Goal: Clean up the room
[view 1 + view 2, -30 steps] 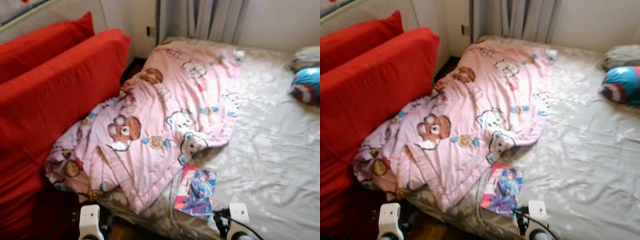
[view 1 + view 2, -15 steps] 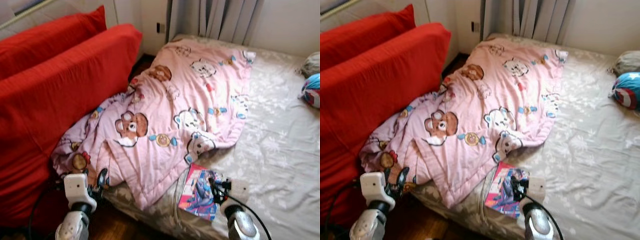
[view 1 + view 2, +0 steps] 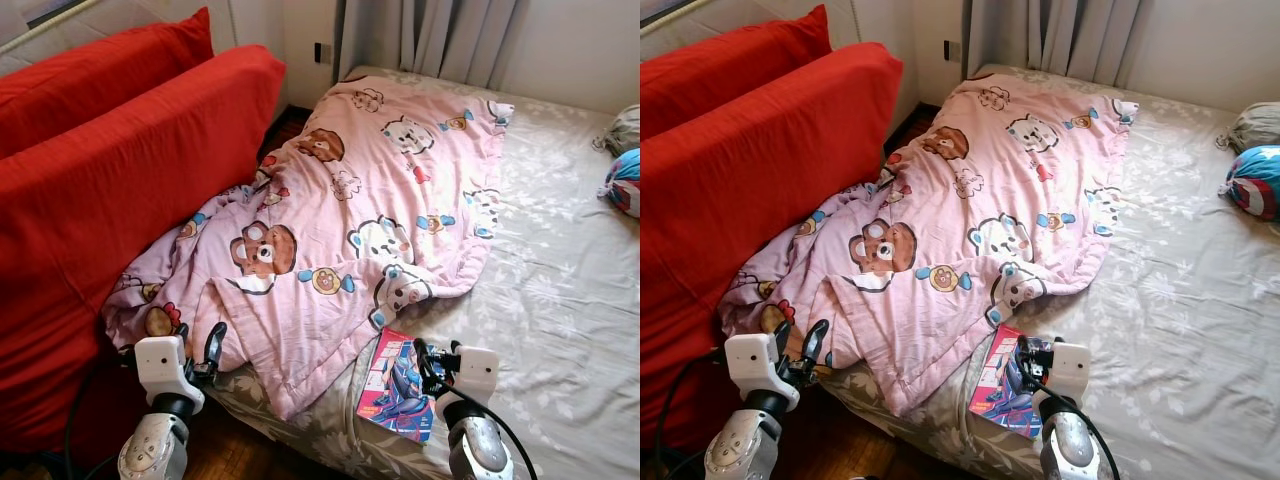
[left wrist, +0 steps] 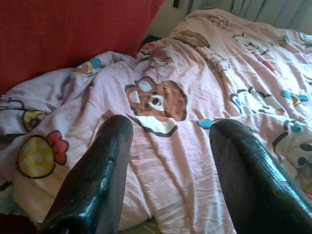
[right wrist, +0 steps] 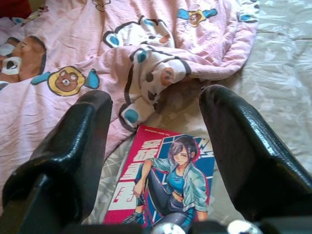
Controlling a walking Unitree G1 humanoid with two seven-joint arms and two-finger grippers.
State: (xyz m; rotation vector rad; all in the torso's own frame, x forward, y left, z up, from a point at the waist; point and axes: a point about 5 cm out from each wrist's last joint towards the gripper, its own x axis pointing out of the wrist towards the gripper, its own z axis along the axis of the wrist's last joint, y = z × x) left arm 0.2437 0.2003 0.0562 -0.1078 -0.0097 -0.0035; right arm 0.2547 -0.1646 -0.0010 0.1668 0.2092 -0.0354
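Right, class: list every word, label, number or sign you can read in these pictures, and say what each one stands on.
Comic book cover, lying on the bed: large white characters down its pink strip, too blurred to read.
Comic book cover, top edge: a thin line of small print, too small to read.
Pink blanket: cartoon bears and animals, no lettering.
Round cushion: a star-and-rings shield emblem, no words.

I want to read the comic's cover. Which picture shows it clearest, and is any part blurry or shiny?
Right wrist view: the pink-and-blue comic book is sharp, between blurred black fingers. Left eye view: small, bright sunlight washing the shiny beige bedsheet. Left wrist view: the pink cartoon-bear quilt is crisp.
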